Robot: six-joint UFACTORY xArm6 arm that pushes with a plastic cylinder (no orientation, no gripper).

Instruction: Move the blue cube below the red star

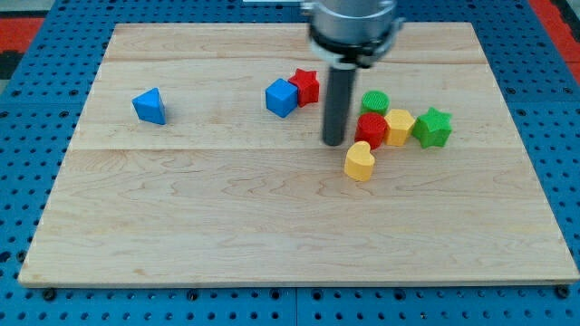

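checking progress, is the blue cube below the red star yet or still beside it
Still beside it: the blue cube touches the red star on the view's left. My tip is apart, lower right.

view: single camera, no second view to share with | position: raised, at the board's near edge | facing: down and forward across the wooden board point(181, 217) | range: close enough that the board nearly fills the frame | edges: blue pegboard point(27, 109) around it, arm body cut off at top
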